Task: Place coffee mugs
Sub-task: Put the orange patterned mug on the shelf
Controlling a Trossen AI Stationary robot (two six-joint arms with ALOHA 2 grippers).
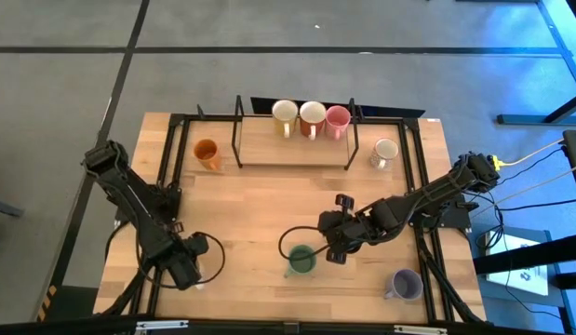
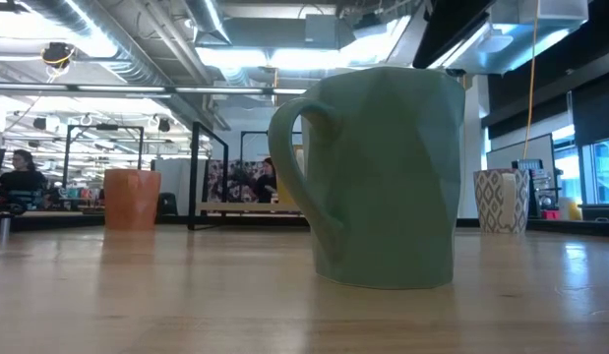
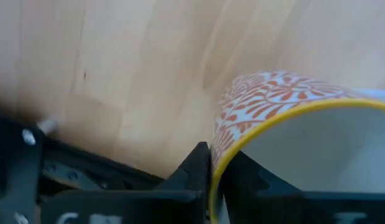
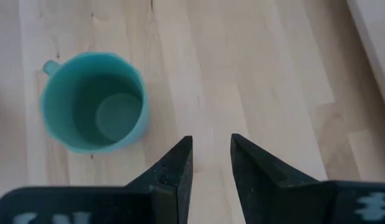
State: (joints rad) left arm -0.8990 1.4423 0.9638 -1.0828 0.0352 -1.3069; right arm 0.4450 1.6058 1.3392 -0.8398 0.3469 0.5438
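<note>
Right gripper [image 4: 211,158] jaws stood narrowly parted, empty, the green mug [image 4: 94,101] just beside them on the desk [image 1: 260,200]. Left gripper [image 3: 211,171] jaws pinched the orange-patterned mug [image 3: 285,118] rim. Recommend lifting it vertically.

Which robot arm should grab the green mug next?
The right one, probably. The right gripper hovers right beside the green mug, fingers apart with nothing between them. The left gripper sits at the table's near left corner, already clamped on a patterned mug's rim.
</note>
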